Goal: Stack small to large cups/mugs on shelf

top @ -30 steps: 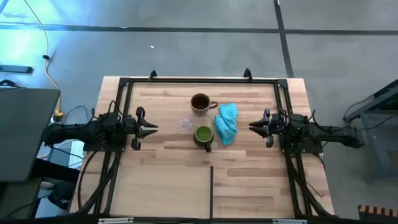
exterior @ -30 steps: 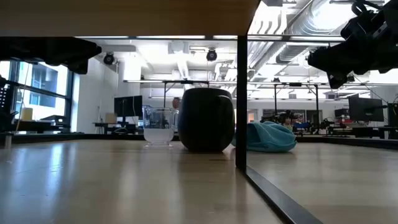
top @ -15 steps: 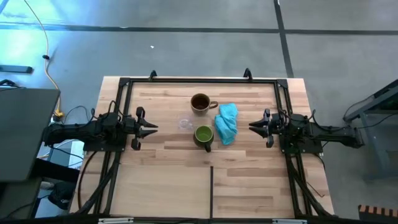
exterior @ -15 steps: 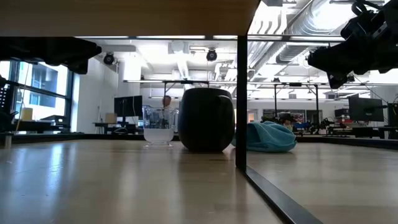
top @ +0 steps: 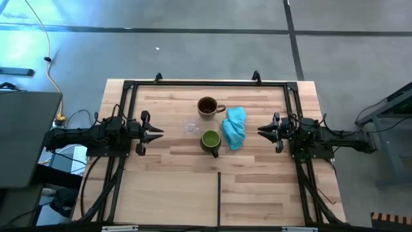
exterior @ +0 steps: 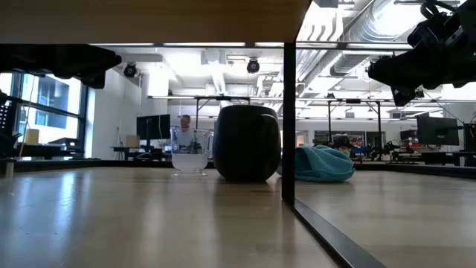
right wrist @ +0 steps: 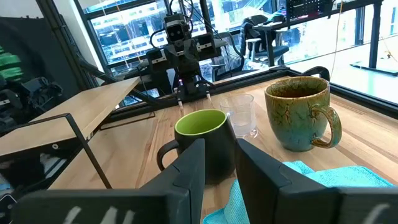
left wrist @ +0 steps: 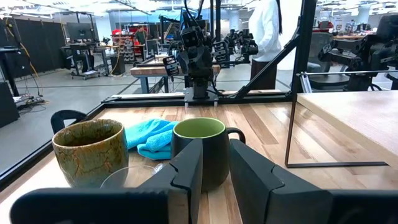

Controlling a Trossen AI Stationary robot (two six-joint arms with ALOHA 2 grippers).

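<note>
The cups [top: 207,107] stand as before mid-surface, unstacked, none on the shelf [top: 170,193]; nothing moved. My left fingers [top: 156,132] and right fingers [top: 262,132] stay open, empty, well apart from them.

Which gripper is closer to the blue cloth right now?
Right. The right gripper sits just beyond the blue cloth, while the left gripper waits farther off, past the green mug and clear cup.

There are two mugs, one green [top: 210,140] and one brown [top: 207,106], one clear cup [top: 191,127], one blue cloth [top: 234,127], and two grippers, left [top: 156,132] and right [top: 263,131].
</note>
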